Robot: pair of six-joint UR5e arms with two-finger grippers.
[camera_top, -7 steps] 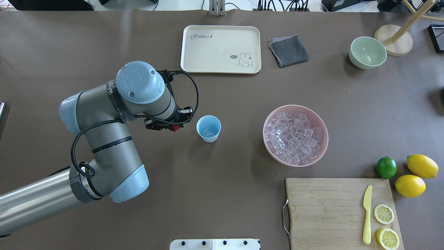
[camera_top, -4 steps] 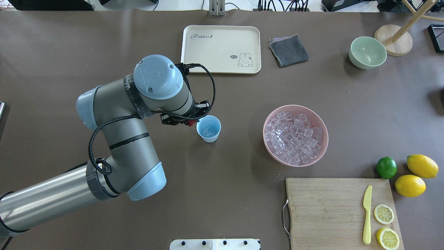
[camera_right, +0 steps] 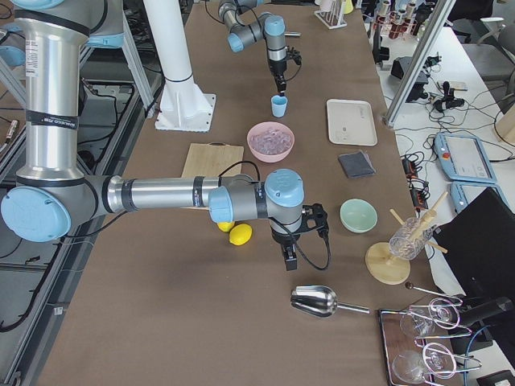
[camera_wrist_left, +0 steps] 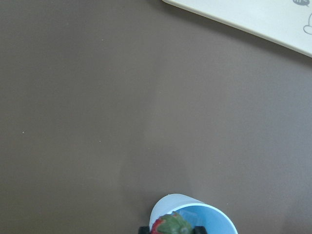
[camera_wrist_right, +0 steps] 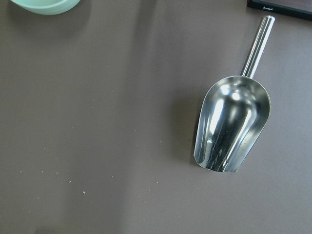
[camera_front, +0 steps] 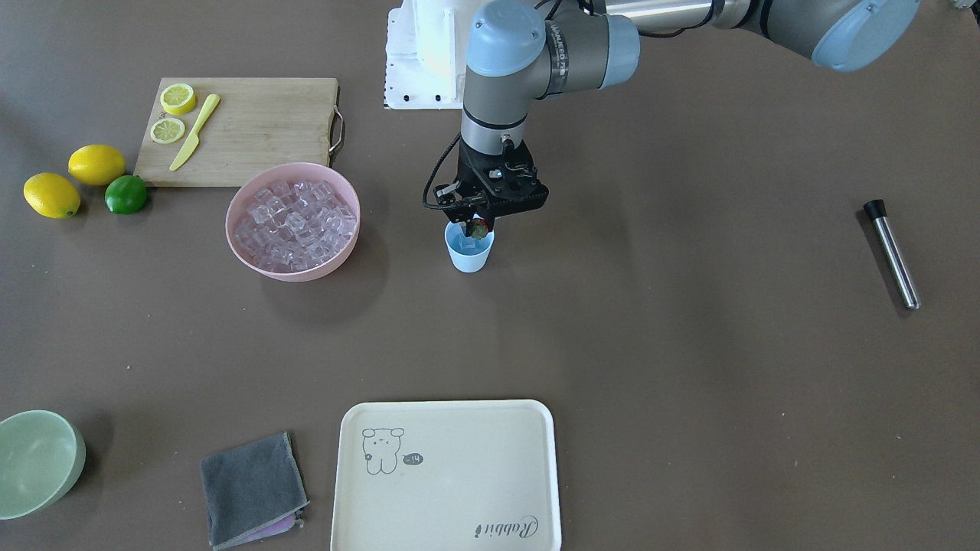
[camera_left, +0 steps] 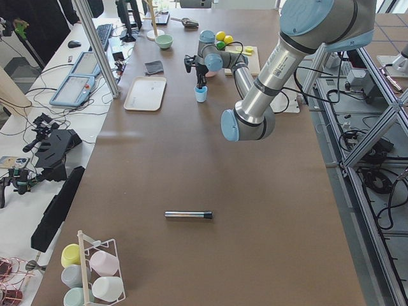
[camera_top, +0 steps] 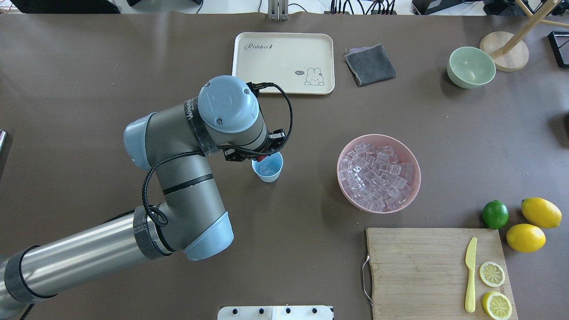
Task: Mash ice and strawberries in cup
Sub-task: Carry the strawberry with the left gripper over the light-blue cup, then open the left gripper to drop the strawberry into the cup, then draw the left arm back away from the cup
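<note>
Pale-blue plastic, small and tapered, the cup (camera_top: 267, 171) stood upright near the middle of the brown table (camera_top: 311, 249), left of a wide pink bowl (camera_top: 417, 182). A few clear ice cubes (camera_top: 266, 168) lay at the bottom of the cup, and many more filled the pink bowl.

The left claw (camera_front: 478, 226) hung point-down over the cup's mouth. Its black fingers were closed on the small red strawberry with a green leafy cap (camera_wrist_left: 170, 225), held close above the rim. Whether the berry touched the rim could not be told.

The right claw (camera_right: 289, 261) showed only in the right side view, low over the table's right end beyond the pale-green bowl (camera_top: 471, 67). How far it was open could not be told. Its wrist camera looked down on a shiny steel scoop (camera_wrist_right: 233, 126) lying on the table.

On the far side, a cream rectangular tray with a rabbit drawing (camera_top: 282, 62) lay beside a folded grey cloth (camera_top: 370, 65). At the near right, a wooden cutting board (camera_top: 413, 266) carried a yellow plastic knife (camera_top: 470, 275) and two lemon halves (camera_top: 492, 274). Just beyond it lay a round green lime (camera_top: 495, 214) and two whole yellow lemons (camera_top: 541, 212). A slim metal rod with a black end (camera_front: 892, 252) lay alone, well to the left of the cup.
</note>
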